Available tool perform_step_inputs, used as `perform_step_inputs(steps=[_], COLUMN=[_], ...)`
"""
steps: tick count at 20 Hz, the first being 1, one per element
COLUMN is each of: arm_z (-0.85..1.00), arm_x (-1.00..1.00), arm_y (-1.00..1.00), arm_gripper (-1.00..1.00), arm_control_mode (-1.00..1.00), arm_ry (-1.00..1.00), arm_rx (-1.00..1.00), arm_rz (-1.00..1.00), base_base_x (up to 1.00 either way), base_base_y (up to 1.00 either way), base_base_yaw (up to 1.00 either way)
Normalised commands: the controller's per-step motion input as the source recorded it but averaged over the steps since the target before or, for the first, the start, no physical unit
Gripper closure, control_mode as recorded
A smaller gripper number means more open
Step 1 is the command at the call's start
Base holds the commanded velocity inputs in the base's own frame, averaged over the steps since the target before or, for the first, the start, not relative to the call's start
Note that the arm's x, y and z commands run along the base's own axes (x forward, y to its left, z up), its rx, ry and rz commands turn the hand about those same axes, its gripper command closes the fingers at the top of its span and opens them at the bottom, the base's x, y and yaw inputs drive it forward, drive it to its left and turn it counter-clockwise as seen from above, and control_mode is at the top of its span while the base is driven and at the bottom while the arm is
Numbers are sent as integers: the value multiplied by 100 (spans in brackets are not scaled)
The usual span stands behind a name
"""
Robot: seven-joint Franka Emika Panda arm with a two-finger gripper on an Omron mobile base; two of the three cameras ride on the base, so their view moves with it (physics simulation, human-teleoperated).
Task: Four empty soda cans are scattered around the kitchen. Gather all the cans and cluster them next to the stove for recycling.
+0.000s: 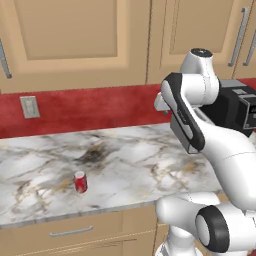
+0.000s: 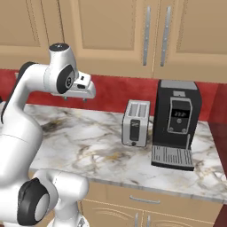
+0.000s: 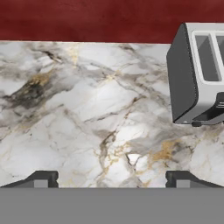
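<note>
Left base view, from the left: a grey wall outlet [image 1: 29, 106] sits on the red backsplash [image 1: 95, 107] under tan cabinets [image 1: 75, 40]. Below it the marbled tabletop [image 1: 120, 165] carries 1 red can [image 1: 80, 182], upright near the front edge, well apart from everything else. Its white markings are too small to read. A drawer [image 1: 70, 232] with a metal handle runs under the edge. The white arm [image 1: 200, 130] rises at the right, partly covering a black machine [image 1: 240, 107].

Right base view, from the left: the arm [image 2: 31, 115] bends over the tabletop [image 2: 97, 146], its wrist held above the stone. Further right stands a silver toaster [image 2: 135, 123] with 2 slots, and just beside it a black coffee machine [image 2: 176, 124] with a small lit display whose figures cannot be read. Neither appliance shows a legible brand.

Hand view, from the left: the claw [image 3: 111, 179] looks down on bare marble, its 2 dark tips set far apart at the bottom, wide open with nothing between them. The toaster [image 3: 197, 74] lies at the right, against the red wall strip [image 3: 87, 19] along the top.
</note>
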Motion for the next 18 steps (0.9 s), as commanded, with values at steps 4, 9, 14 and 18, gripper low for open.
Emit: perform_step_inputs(steps=[4,9,14,18], arm_z=[0,0,0,0], arm_x=[0,0,0,0], arm_y=[0,0,0,0], arm_gripper=[-100,-100,-100,-100], arm_control_mode=[100,100,100,100], arm_ry=[0,0,0,0], arm_rx=[0,0,0,0], arm_rz=[0,0,0,0], base_base_x=[-39,-60,-63,-46], base_base_y=[0,0,0,3], base_base_yaw=[0,-2,-2,40])
